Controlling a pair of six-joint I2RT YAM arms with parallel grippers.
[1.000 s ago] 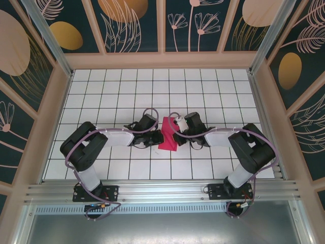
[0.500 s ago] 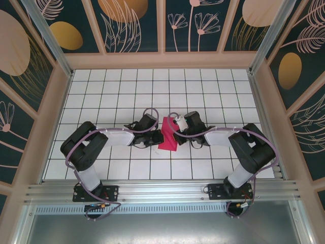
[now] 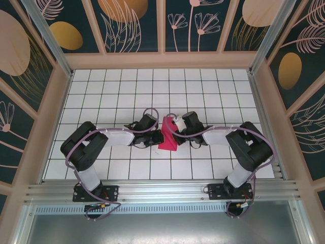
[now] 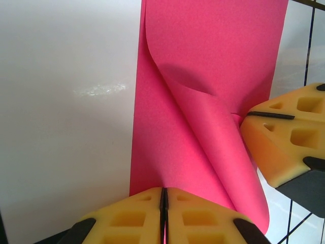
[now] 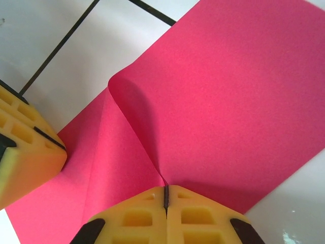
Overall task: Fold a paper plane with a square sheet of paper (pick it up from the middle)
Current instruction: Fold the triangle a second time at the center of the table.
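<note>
White tiled table top (image 3: 101, 96) with black grid lines, boxed in by dark floral wall panels; thin magenta-pink square sheet of paper (image 3: 168, 136) lies near the middle of it, between the two wrists, already partly folded. In the left wrist view the sheet (image 4: 203, 61) shows one flap curling up off the flat layer; in the right wrist view the sheet (image 5: 228, 91) carries a raised ridge.

Left gripper (image 4: 163, 195): yellow foam pads slightly apart, not yet pinching the sheet's edge at the foot of the curl. Right gripper (image 5: 166, 195): pads closed, nipping the ridge where it runs into their seam.

Judgement: the right gripper's pinch steadies the sheet while the flap is brought over for a crease; a looser hold would probably let thin paper slide or spring back.

Versus one second ago, seen from above: sheet in the same place with the same outline; left arm unchanged; right arm's elbow has drawn slightly inward and its wrist has edged toward the sheet.
</note>
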